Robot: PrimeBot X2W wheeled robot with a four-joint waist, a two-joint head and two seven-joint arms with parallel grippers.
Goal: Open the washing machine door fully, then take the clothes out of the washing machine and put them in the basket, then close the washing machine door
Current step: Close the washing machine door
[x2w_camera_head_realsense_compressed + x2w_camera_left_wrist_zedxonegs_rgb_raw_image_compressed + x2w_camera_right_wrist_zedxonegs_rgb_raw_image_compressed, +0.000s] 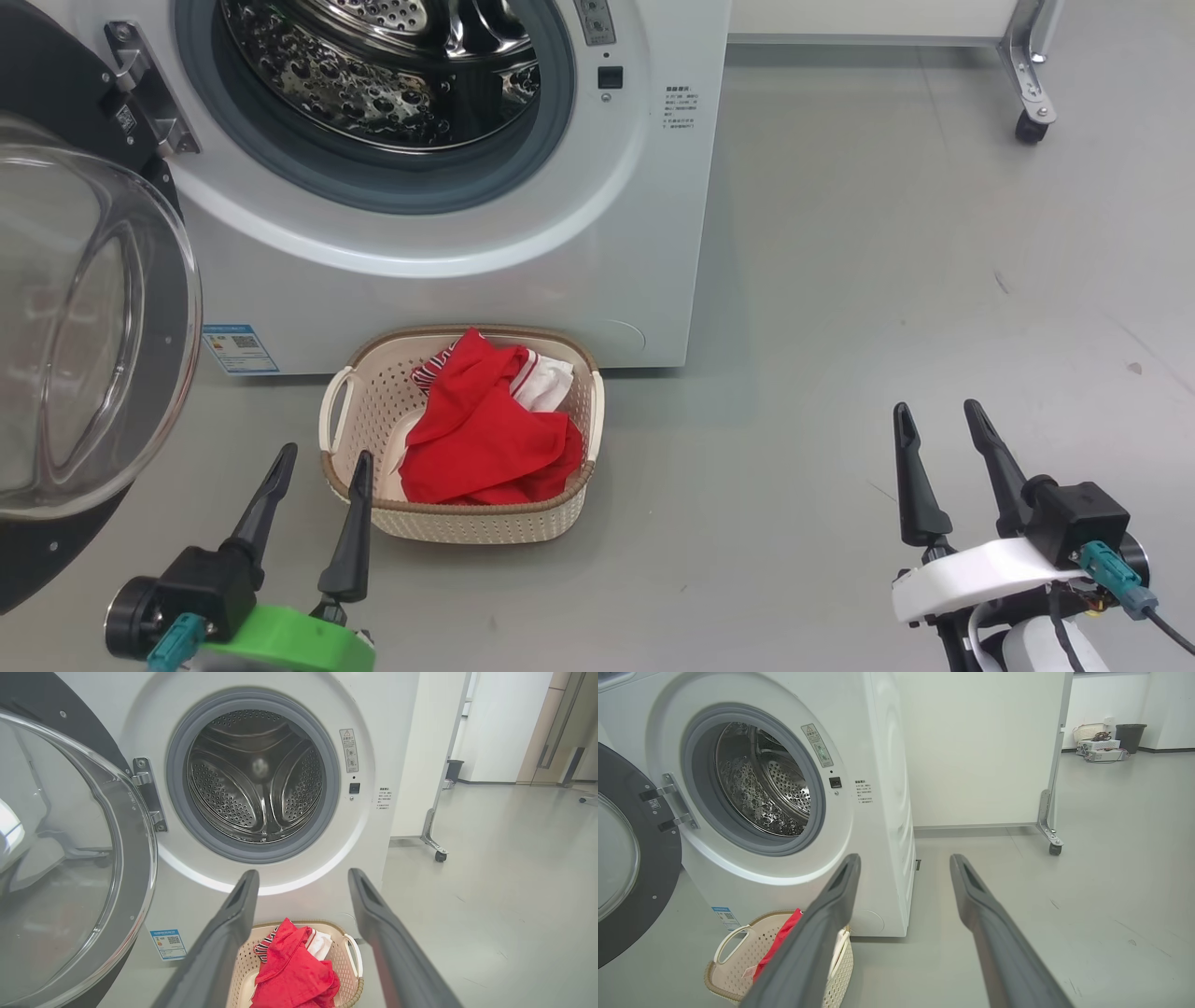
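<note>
Left hand (326,452) and right hand (935,406) are wide, empty; I see clothes (485,439) in the basket (485,527), door (93,327) open.

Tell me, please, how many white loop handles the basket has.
2. One handle is on the left end of the basket, toward the open washing machine door; the other handle is on its right end. None looks hidden.
</note>
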